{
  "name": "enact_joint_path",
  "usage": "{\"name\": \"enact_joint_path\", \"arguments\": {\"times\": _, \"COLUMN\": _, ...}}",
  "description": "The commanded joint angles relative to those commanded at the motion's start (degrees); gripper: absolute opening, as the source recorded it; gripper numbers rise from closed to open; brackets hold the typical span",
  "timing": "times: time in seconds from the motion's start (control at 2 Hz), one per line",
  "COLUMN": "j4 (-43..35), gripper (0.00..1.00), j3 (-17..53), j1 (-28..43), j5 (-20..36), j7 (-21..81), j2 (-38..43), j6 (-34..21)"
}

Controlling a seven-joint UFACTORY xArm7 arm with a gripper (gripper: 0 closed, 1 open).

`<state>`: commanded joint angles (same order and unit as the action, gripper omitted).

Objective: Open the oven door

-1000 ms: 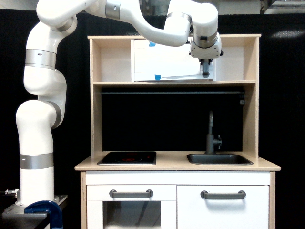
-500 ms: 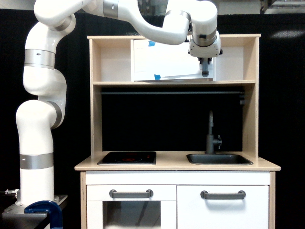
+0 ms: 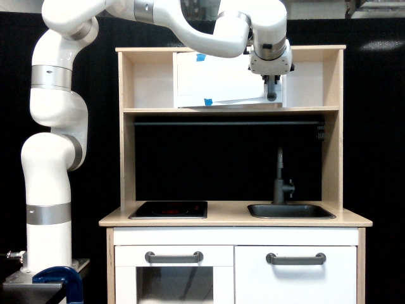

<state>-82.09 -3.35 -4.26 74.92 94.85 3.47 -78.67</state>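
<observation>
The oven door (image 3: 221,79) is a wide white panel in the upper shelf of the toy kitchen, with blue tape pieces (image 3: 207,102) on it. Its bottom edge slants, so the door stands slightly ajar. A vertical grey bar handle (image 3: 272,95) sits at the door's right edge. My gripper (image 3: 271,85) reaches forward, nearly level, at the handle, with the dark fingers closed around the bar. The white arm reaches in from the exterior view's left and covers the door's top edge.
Wooden shelf posts (image 3: 334,126) frame the upper compartment. Below are a black hob (image 3: 169,209), a sink (image 3: 290,211) with a grey faucet (image 3: 280,180), and two lower white doors with horizontal grey handles (image 3: 174,257) (image 3: 296,258). A blue clamp (image 3: 60,278) sits by the arm base.
My gripper has shifted slightly up and towards the exterior view's left with the handle. The door's right edge has moved along with it.
</observation>
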Motion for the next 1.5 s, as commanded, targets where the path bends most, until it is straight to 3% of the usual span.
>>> {"name": "enact_joint_path", "arguments": {"times": 1.5, "j4": 4.0, "gripper": 0.00, "j3": 2.4, "j1": -2.3, "j5": -0.5, "j7": 1.5, "j2": -3.7, "j6": -4.4}}
